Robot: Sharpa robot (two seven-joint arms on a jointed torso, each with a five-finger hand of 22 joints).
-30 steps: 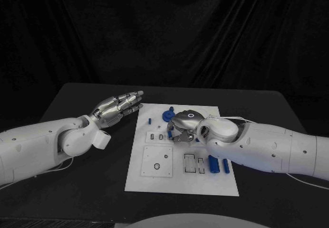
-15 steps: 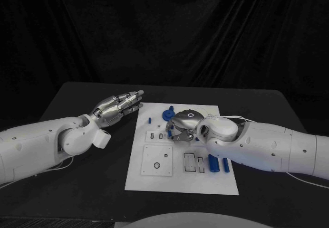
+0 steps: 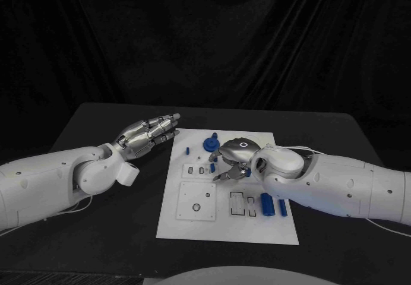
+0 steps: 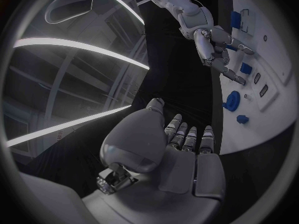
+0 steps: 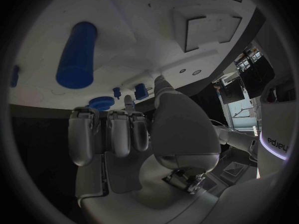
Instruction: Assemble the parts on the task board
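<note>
1. A black table (image 3: 103, 237) stands in front of a dark curtain (image 3: 214, 53) that hangs in folds across the whole backdrop.
2. The left wrist view shows long bright light strips (image 4: 74, 47) on a ceiling.
3. Beyond them lie what may be glass panels or windows; it is hard to tell.

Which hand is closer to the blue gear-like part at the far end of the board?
Right. The right hand hovers over the task board just beside the blue gear-like part; the left hand stays off the board, over the table.
</note>
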